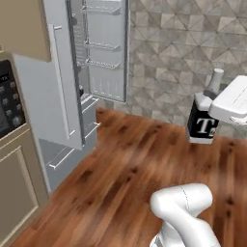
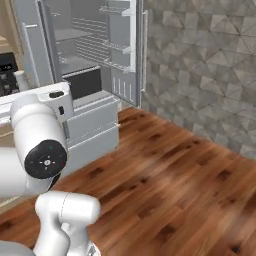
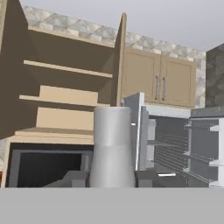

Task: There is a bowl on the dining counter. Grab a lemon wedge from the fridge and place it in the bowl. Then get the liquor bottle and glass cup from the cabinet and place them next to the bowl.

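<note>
In the left base view the liquor bottle, black label with a white "T", hangs upright above the wood floor at the right. My gripper is shut on it at the neck, under the white hand. In the hand view the bottle's pale cap and neck rise between my dark fingertips. Behind it the tan cabinet stands open with bare beige shelves. The pale grey fridge has its door open, showing grey shelves. The bowl, dining counter, lemon wedge and glass cup are out of view.
A dark oven panel sits in tan cabinetry at the left. Closed wall cabinets hang above the fridge. A grey stone-tile wall runs behind. Reddish wood floor stretches ahead. My white arm fills the left of the right base view.
</note>
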You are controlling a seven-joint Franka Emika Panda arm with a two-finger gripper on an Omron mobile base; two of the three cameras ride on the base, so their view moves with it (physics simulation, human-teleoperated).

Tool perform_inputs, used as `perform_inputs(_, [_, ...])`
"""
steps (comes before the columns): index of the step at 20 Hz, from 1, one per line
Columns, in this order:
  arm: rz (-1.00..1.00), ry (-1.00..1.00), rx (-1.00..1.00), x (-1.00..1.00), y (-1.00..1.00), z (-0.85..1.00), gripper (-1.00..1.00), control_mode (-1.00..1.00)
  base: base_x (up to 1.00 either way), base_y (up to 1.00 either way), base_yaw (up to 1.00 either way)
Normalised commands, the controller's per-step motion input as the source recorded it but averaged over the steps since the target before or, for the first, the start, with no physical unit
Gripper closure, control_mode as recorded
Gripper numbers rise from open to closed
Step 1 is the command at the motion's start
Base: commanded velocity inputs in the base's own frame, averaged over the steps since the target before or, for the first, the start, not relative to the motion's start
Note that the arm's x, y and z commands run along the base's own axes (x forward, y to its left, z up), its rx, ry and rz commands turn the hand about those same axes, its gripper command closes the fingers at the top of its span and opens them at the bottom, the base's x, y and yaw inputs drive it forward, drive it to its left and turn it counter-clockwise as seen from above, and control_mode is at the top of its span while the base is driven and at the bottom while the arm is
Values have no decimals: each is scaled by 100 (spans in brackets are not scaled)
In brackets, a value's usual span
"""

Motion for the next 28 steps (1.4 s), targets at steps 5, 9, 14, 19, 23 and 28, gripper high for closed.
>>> perform_inputs(5, [0, 0, 0, 0, 0, 0, 100, 100, 17, -8, -59])
perform_inputs(9, [0, 0, 0, 0, 0, 0, 100, 100, 30, -10, -55])
perform_inputs(14, [0, 0, 0, 0, 0, 0, 100, 100, 50, -3, -52])
perform_inputs(19, [0, 0, 0, 0, 0, 0, 100, 100, 85, 0, -44])
perform_inputs(23, [0, 0, 0, 0, 0, 0, 100, 100, 100, 0, -39])
perform_inputs(28, [0, 0, 0, 0, 0, 0, 100, 100, 100, 0, -36])
